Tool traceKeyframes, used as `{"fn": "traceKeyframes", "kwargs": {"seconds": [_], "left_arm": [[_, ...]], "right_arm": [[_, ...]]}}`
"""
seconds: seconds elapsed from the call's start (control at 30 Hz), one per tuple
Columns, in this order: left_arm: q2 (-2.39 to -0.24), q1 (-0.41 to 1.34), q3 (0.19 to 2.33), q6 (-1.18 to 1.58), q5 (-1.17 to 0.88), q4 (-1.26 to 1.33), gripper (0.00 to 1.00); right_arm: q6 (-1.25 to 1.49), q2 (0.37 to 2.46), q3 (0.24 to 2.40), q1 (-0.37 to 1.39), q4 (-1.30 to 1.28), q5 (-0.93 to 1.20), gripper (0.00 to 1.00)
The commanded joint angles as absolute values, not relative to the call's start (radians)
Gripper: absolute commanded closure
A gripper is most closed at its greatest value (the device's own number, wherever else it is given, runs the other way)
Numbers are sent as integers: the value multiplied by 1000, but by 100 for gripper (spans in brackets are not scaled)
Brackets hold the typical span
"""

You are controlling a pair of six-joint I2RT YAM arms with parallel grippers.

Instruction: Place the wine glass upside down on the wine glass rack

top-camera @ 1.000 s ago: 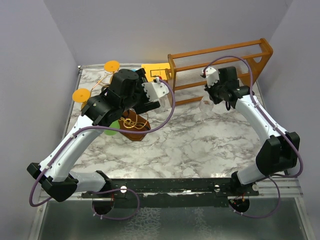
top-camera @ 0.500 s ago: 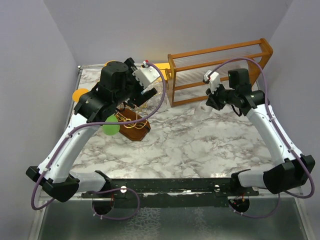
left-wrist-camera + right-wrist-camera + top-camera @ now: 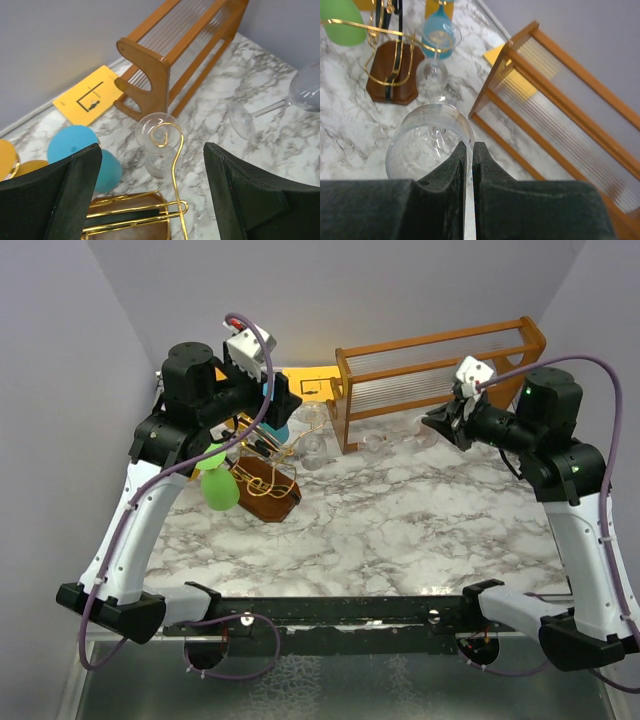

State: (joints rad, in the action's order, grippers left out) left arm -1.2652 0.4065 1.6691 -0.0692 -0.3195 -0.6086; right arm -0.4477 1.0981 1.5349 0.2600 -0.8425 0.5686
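**Glass held sideways, away from the rack**

The right gripper (image 3: 468, 150) had its 2 fingers pressed almost together on the edge of the wine glass (image 3: 427, 145), pinching the bowl at its rim. The glass hung above the marble table (image 3: 400, 520), lying on its side. In the left wrist view its stem ran roughly level, with the foot pointing toward the rack. It sat in front of the orange-brown wooden frame (image 3: 440, 375) and well apart from the wine glass rack (image 3: 268, 490), which stood to its left on a dark brown base.

The left gripper (image 3: 152, 150) hovered above the rack with its fingers spread wide and nothing between them. Below it, 1 gold wire arm ended in a curl. Seen from the left wrist, that curl crossed in front of a second clear glass (image 3: 157, 145), which hung upside down from the rack.

A green glass (image 3: 220, 485) hung bowl-down at the rack's left side, and a blue glass (image 3: 75, 145) sat near its far side. A yellow card (image 3: 90, 97) lay by the back wall.
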Motion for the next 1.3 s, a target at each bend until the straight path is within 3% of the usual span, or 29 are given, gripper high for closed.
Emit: {"fn": "traceKeyframes", "kwargs": {"seconds": [0.0,0.5,1.27], "left_arm": [[-1272,365,1615,203,-585,-461,17],[-1331,361,1450,580,-742,-204,23],[-1418,398,1448,649,-873,-95,62]], "right_arm": [[-368,1133,1624,258,-728,666,99],[-62,1208,1734,259,-507,689,99],[15,1210,1682,258,-453,696,99]]}}
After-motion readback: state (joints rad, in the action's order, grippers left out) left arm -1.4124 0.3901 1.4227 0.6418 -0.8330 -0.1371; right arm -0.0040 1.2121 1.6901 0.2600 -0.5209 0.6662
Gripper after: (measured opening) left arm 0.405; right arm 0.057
